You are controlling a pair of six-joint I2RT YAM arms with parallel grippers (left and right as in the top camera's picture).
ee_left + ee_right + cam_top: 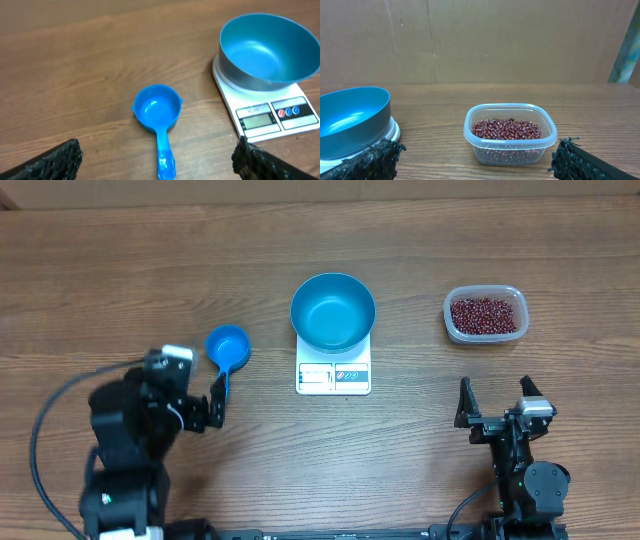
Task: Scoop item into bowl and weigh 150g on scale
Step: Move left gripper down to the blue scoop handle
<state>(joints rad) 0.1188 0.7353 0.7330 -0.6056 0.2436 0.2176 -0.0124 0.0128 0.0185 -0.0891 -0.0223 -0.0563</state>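
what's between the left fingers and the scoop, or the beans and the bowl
Nothing visible: the scoop lies just ahead of the open left fingers, and only bare table separates the beans from the bowl.

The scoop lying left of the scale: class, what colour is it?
The scoop is bright blue all over, clearest in the left wrist view.

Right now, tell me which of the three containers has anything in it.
The clear plastic tub, holding red-brown beans; the blue bowl on the scale and the blue scoop are empty.
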